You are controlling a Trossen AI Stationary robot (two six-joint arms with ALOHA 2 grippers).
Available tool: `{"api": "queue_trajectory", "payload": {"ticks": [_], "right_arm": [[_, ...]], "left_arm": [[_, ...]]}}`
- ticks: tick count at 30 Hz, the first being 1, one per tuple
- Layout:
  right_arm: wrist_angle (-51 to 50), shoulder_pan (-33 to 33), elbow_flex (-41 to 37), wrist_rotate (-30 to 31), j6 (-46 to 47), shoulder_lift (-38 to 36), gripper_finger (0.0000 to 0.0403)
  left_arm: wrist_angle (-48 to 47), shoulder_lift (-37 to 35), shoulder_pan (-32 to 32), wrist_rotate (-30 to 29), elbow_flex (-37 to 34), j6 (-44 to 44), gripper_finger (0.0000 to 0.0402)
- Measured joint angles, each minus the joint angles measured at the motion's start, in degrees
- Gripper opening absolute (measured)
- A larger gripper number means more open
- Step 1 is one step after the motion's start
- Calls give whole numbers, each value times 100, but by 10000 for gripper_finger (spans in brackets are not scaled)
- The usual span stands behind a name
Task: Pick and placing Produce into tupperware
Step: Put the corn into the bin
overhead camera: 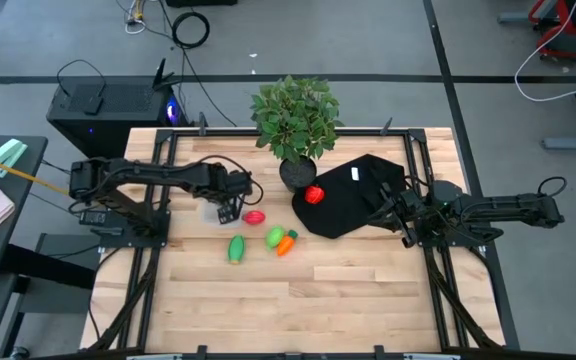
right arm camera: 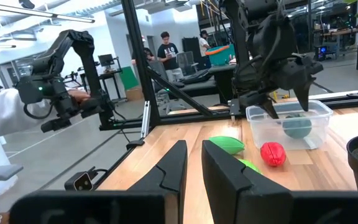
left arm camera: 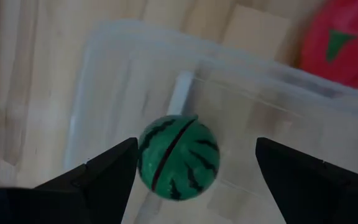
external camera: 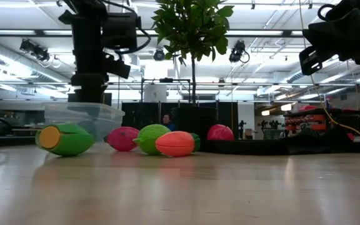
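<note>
The clear tupperware (left arm camera: 135,43) (right arm camera: 319,115) stands on the wood near the table's left side. The dark green striped ball (left arm camera: 179,165) (right arm camera: 297,126) lies on its floor. My left gripper (left arm camera: 196,146) (overhead camera: 228,208) hovers open just above the tub, fingers pointing down on either side of the ball without touching it. A pink-red piece (overhead camera: 255,216), a green oblong (overhead camera: 236,248) and a light green and orange pair (overhead camera: 281,240) lie on the table. The red round piece (overhead camera: 314,195) rests on the black cloth. My right gripper (right arm camera: 194,152) (overhead camera: 400,218) is slightly open above the cloth's right edge.
A potted plant (overhead camera: 296,165) stands at the far middle of the table, beside the black cloth (overhead camera: 358,200). Metal frame rails run along both sides. Bare wood lies toward the near edge (overhead camera: 298,310). People stand in the room beyond the table.
</note>
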Motion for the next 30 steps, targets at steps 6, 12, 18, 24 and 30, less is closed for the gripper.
{"api": "queue_trajectory", "payload": {"ticks": [6,12,18,24,30], "right_arm": [[-2,0,0,2,0,-1,57],[-4,0,0,0,0,0,57],[-43,0,0,0,12,-2,57],[-48,0,0,0,-3,5,57],[-46,-2,0,0,6,12,57]], "left_arm": [[-1108,-87,-391,-442,427,-208,332],[-1427,-147,-720,-768,1526,-369,332],[765,-106,-1826,240,1923,-537,324],[2212,601,-3422,-139,1917,-1047,313],[2696,1650,-4415,-886,1912,-2376,309]]}}
